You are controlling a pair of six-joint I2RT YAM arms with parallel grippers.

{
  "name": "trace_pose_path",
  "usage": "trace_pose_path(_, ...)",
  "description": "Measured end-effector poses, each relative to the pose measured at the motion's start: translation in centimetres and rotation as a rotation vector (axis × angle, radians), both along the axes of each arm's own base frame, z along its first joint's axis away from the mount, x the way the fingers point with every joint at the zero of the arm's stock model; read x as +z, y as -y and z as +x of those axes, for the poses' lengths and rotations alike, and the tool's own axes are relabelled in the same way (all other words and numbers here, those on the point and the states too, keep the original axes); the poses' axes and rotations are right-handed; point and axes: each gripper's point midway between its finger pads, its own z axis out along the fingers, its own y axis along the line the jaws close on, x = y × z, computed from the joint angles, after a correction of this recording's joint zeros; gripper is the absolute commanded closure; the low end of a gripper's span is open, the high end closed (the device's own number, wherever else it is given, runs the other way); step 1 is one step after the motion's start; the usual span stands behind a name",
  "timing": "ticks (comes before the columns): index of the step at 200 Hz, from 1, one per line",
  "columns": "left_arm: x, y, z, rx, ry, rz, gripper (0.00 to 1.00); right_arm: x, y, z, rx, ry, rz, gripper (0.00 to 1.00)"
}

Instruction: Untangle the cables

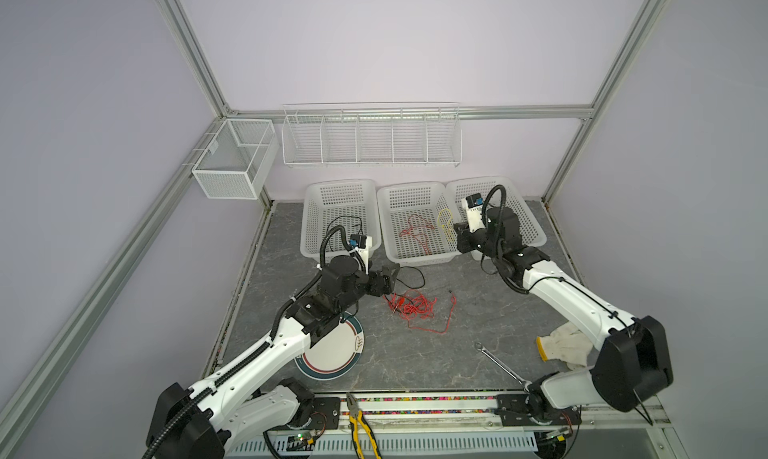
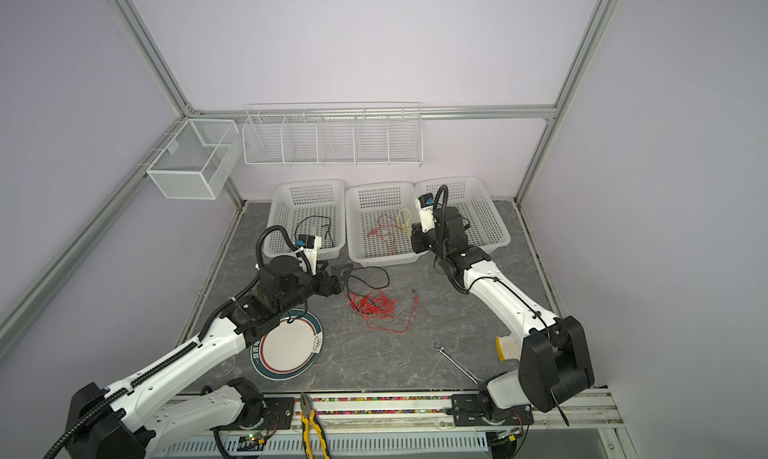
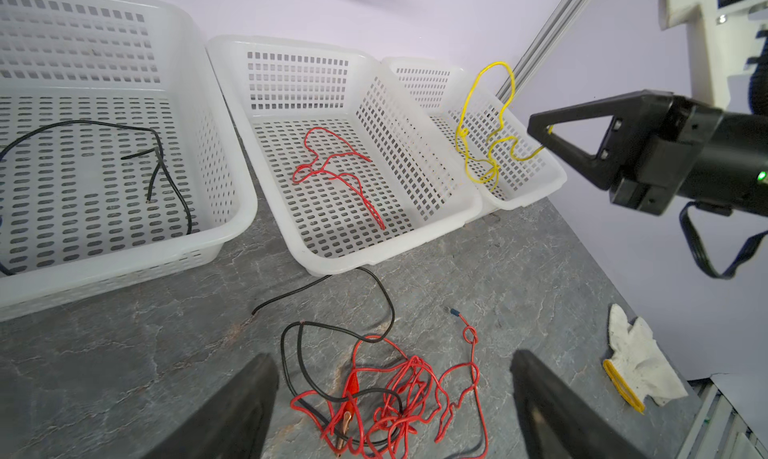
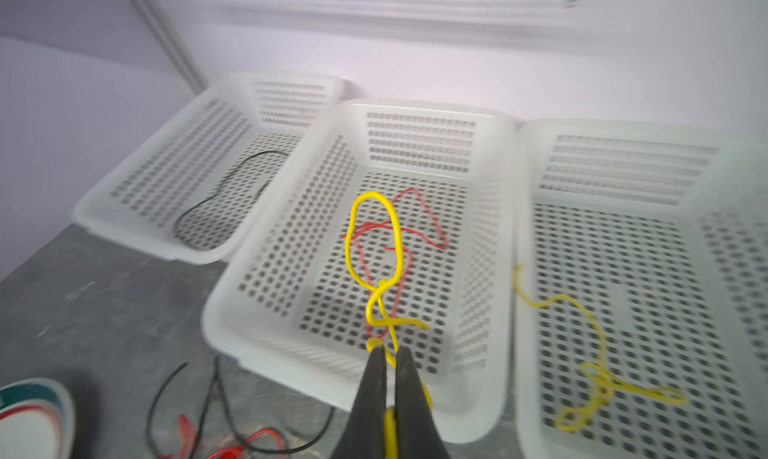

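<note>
Right end effector (image 4: 390, 351) clenched on the yellow cable (image 4: 380, 285); left end effector (image 3: 392, 355) released, near the tangled cables (image 3: 411, 398).

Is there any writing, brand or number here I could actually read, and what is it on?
No text here is legible.
Plate: tiny marks on the rim and a brown emblem, too small to read.
White camera mount on the right wrist: faint dark print, too blurred to read.
Pliers, wrench: no lettering visible.
</note>
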Motion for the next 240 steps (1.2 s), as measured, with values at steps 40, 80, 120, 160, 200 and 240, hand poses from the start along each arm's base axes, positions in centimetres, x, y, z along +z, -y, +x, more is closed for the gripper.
trace_pose_path(40, -0.7, 0.0, 0.0, 0.0, -0.013, 0.011, 0.13, -1.2, 7.1, 2.4, -0.266, -0.015, -0.045, 0.93)
trace_pose_path(80, -1.0, 0.0, 0.0, 0.0, -0.02, 0.016, 0.13, -5.5, 10.1, 4.0, -0.376, -0.11, -0.067, 0.93)
trace_pose_path(120, -1.2, 0.0, 0.1, 0.0, -0.024, 0.019, 0.13, -11.7, 10.7, 4.6, -0.407, -0.251, -0.095, 0.94)
trace_pose_path(160, -1.2, -0.1, 0.2, 0.011, -0.023, 0.025, 0.12, -13.4, 11.8, 5.6, -0.439, -0.31, -0.072, 0.77)
trace_pose_path(200, -1.5, -0.2, 0.2, 0.017, -0.029, 0.034, 0.11, -12.3, 11.4, 5.6, -0.415, -0.304, -0.024, 0.58)
trace_pose_path(240, -2.0, -0.1, 0.3, 0.015, -0.039, 0.045, 0.11, -8.6, 10.6, 5.2, -0.371, -0.24, 0.027, 0.5)
